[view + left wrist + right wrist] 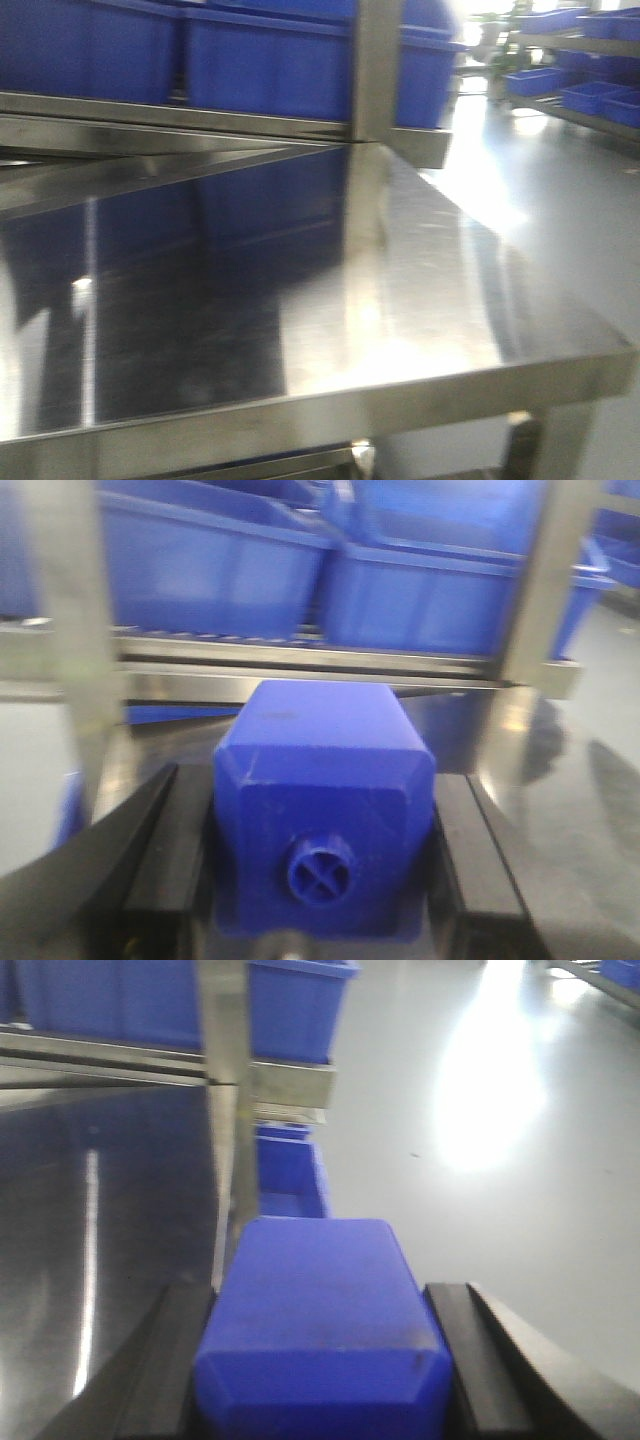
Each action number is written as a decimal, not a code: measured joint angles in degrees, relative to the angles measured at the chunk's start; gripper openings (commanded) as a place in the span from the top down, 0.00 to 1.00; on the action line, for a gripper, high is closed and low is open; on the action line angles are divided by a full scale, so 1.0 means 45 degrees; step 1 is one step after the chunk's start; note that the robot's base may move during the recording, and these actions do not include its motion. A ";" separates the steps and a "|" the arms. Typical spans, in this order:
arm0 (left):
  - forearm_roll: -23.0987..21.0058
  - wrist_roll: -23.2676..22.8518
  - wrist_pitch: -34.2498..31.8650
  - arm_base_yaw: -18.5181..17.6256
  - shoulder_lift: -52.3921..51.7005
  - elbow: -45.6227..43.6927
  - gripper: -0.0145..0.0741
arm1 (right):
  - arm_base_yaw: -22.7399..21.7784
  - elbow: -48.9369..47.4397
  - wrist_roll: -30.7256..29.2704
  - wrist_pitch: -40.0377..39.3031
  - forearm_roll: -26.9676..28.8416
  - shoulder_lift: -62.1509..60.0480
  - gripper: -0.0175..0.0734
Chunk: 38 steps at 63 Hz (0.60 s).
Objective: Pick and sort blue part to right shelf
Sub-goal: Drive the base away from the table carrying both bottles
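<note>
Exterior front view: no gripper or arm in shot. Shows polished steel top (400,300) across centre and lower frame, w/ dark blue reflections. Right shelf (200,125) along upper edge: brushed rail, upright post (375,70), blue bins (270,60) sitting behind rail. Far racks (575,60) w/ more blue bins at upper right, beyond glossy grey floor (560,220). Heavy blur; fine detail not legible.

Left wrist view: left gripper (315,780) closed partway onto knobbed blue block (320,800), black fingers (150,870) pressed to both flanks. Squat body, small round knob (320,870) w/ cross mark facing cam at lower centre. A blue part of the kind to be sorted. Shelf rail and bins across upper frame, behind block and apart from it.

Right wrist view: right gripper (318,1290) clamped on blue part (320,1330) at lower centre, fingers flush against L and R sides. Squarish body w/ bevelled edge toward cam; cap end not visible. Steel top to left of it, floor to right. Shelf post and bin at upper left, well apart from part; second bin lower down just past post, mid frame. Not yet in any bin.
</note>
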 measured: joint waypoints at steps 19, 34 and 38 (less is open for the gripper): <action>0.0000 0.0000 0.0000 0.0000 0.0000 0.0000 0.48 | 0.0000 0.0000 0.0000 0.0000 0.0000 0.0000 0.40; 0.0000 0.0000 0.0000 0.0000 0.0000 0.0000 0.48 | 0.0000 0.0000 0.0000 0.0000 0.0000 0.0000 0.40; 0.0000 0.0000 0.0000 0.0000 0.0000 0.0000 0.48 | 0.0000 0.0000 0.0000 0.0000 0.0000 0.0000 0.40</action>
